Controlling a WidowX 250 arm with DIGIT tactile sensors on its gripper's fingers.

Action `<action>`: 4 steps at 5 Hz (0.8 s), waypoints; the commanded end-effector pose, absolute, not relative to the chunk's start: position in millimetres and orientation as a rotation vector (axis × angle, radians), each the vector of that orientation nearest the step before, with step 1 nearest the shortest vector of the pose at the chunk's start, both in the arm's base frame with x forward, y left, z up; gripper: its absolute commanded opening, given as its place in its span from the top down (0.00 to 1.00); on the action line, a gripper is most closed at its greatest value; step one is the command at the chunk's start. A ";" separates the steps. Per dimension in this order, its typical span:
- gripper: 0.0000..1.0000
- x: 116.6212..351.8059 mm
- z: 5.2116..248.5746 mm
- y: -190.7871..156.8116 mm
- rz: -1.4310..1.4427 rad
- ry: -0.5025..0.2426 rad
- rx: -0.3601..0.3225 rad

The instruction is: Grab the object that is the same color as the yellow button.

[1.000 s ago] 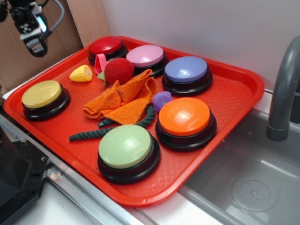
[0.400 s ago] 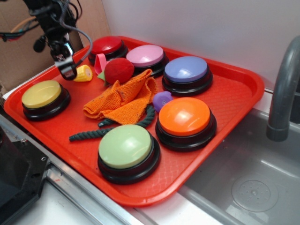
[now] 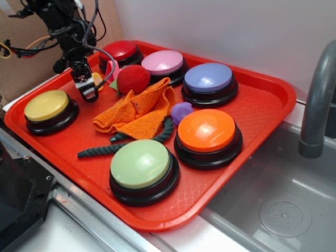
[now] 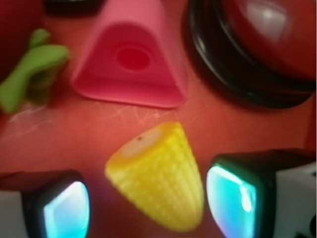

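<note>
From the outside view the claw [image 3: 87, 90] hid nearly all of the toy corn [image 3: 98, 80], leaving a yellow sliver at the upper left of the red tray [image 3: 262, 105], beyond the yellow button [image 3: 46, 105]. The wrist view showed the corn [image 4: 158, 173] whole, lying on the tray between the claw's two spread fingers [image 4: 237, 198], gripped by neither, below a pink cone [image 4: 131, 59].

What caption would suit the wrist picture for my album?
Open end effector straddling a small yellow toy corn on the red tray, with a pink toy piece just beyond.
</note>
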State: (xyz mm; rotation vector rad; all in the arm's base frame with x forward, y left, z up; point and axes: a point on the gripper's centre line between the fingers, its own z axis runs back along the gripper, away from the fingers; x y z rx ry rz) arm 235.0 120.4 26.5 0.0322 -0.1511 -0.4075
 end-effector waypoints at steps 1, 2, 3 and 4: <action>0.20 247.7 26.7 130.0 -0.393 -0.162 0.066; 1.00 247.5 25.2 130.7 -0.416 -0.150 0.043; 1.00 246.0 24.7 132.8 -0.398 -0.159 0.037; 1.00 240.5 35.3 128.7 -0.342 -0.130 0.014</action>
